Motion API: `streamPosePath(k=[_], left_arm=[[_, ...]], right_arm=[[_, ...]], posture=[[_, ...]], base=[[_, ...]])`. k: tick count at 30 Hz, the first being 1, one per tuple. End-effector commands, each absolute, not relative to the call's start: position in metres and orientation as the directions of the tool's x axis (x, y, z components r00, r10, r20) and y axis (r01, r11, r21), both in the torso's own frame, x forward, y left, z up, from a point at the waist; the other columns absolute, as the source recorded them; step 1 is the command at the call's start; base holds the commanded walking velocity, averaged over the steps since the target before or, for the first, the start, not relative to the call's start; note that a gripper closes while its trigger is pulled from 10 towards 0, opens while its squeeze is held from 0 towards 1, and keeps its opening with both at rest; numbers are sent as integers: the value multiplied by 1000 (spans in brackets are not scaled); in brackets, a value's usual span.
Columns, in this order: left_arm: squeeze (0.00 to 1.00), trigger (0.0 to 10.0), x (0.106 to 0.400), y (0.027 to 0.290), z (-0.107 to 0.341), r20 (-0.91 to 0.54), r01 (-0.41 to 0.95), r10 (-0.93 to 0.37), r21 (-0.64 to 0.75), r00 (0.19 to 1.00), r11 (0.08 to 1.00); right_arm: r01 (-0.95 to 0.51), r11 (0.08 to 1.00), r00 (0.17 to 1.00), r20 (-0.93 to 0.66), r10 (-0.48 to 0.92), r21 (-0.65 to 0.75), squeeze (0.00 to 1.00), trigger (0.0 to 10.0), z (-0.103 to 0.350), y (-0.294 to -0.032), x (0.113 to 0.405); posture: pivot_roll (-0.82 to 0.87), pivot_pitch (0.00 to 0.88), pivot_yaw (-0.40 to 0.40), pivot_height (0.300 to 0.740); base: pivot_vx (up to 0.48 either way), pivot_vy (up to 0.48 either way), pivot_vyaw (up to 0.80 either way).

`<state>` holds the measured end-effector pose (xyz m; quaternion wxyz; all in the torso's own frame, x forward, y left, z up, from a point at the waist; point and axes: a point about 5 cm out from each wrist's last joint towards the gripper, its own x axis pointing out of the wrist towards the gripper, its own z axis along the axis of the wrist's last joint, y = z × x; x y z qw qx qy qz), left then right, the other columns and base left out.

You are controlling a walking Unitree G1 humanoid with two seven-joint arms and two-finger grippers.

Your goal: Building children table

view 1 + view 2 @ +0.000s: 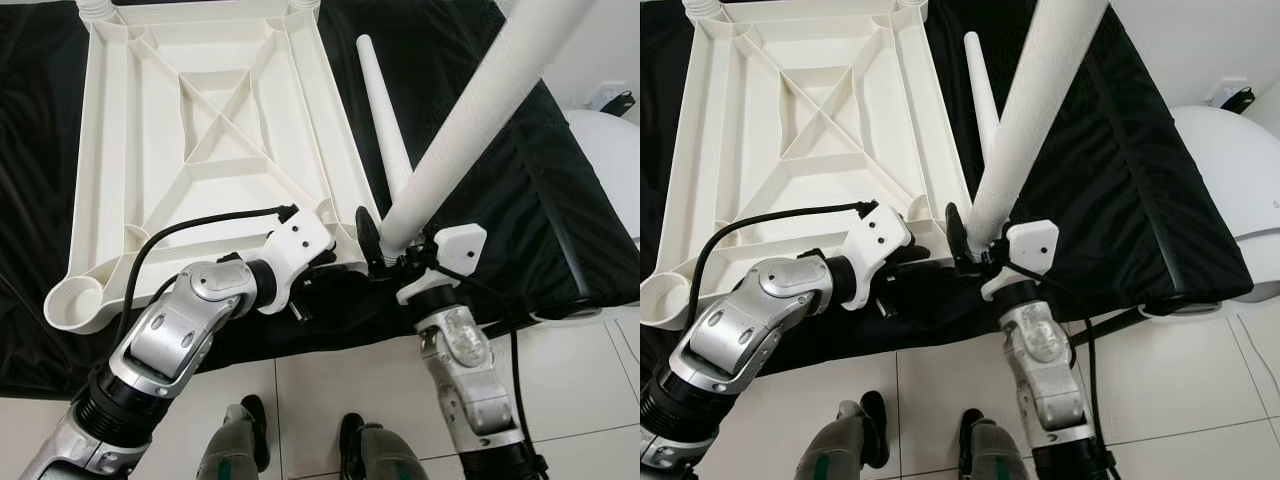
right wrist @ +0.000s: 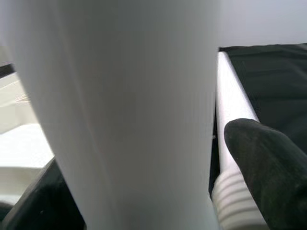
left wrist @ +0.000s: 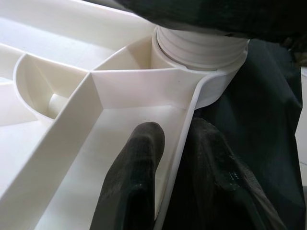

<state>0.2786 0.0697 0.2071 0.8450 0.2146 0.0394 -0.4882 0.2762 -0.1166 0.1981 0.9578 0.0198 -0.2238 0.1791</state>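
Note:
A white table top lies upside down on a black cloth, ribs facing up. My left gripper is shut on its near right rim, one finger inside the frame and the other outside. My right gripper is open around a white table leg that stands tilted up and to the right. The leg's threaded end sits in the near right corner socket. A second leg lies loose on the cloth just right of the table top.
The black cloth covers a low platform with a tiled floor in front. A white rounded appliance stands at the right. The near left corner socket is hollow. My feet stand by the cloth's edge.

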Motion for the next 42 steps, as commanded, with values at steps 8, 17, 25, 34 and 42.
streamPosePath(k=[8,17,25,34,42], left_arm=[[0,10000,276,68,191,-328,875,-824,319,462,364],[0,10000,279,70,186,-334,874,-819,317,467,369],[0,10000,280,71,186,-336,874,-819,320,466,366],[0,10000,279,72,184,-343,879,-821,318,456,356],[0,10000,278,74,184,-348,881,-822,318,452,350]], right_arm=[[-522,848,764,390,514,-95,0,10000,203,-126,278],[-650,748,676,348,650,-135,0,10000,210,-127,279],[-737,655,598,294,746,-164,0,10000,215,-134,280],[-814,542,509,192,839,-209,0,10000,213,-144,284],[-854,471,459,109,882,-221,0,10000,210,-156,292]], posture=[[-49,270,-15,740],[-48,266,-17,740],[-49,273,-14,740],[-44,278,-10,740],[-38,282,-4,740]], base=[[0,0,0],[0,0,0],[0,0,0],[0,0,0],[0,0,0]])
